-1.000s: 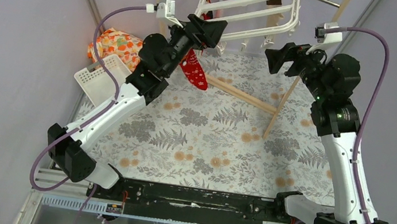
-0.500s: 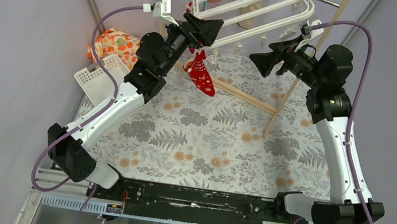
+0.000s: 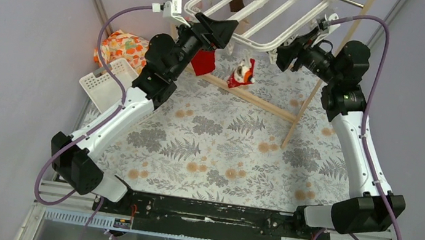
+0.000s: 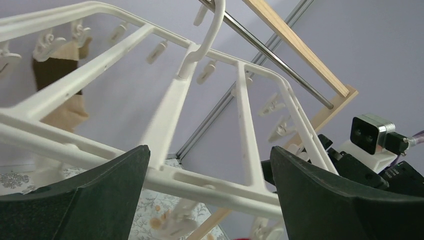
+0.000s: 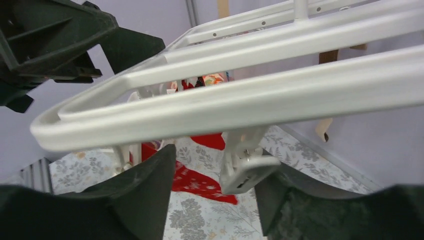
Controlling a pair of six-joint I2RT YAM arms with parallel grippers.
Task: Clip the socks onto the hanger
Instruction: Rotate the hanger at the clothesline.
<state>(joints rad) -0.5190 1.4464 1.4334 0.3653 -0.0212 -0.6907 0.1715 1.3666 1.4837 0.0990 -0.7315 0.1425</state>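
1. Two arms raised off the counter, both stretched fwd & up to the hanger, which is tilted under the wooden rack.
2. L arm: elbow bent, wrist angled up-right. L claw is at the hanger's near-left edge.
3. L claw is wide open and grips nothing. In the wrist view a frame bar crosses the gap between its fingers; contact can't be told.
4. R arm: upper link near vertical, wrist turned left. R claw is at the hanger's right end, just under the frame.
5. R claw's jaws are apart w/ a dangling clip between them. The clip is close to one finger, w/ a clear gap at the other, so it's not clamped.
6. Socks: 2 red ones hang below the hanger's near edge, one just under the L claw, the other btwn the claws. Which clips hold them can't be told.
7. Striped sock w/ tan toe is clipped at the hanger's far side, well apart from both claws.
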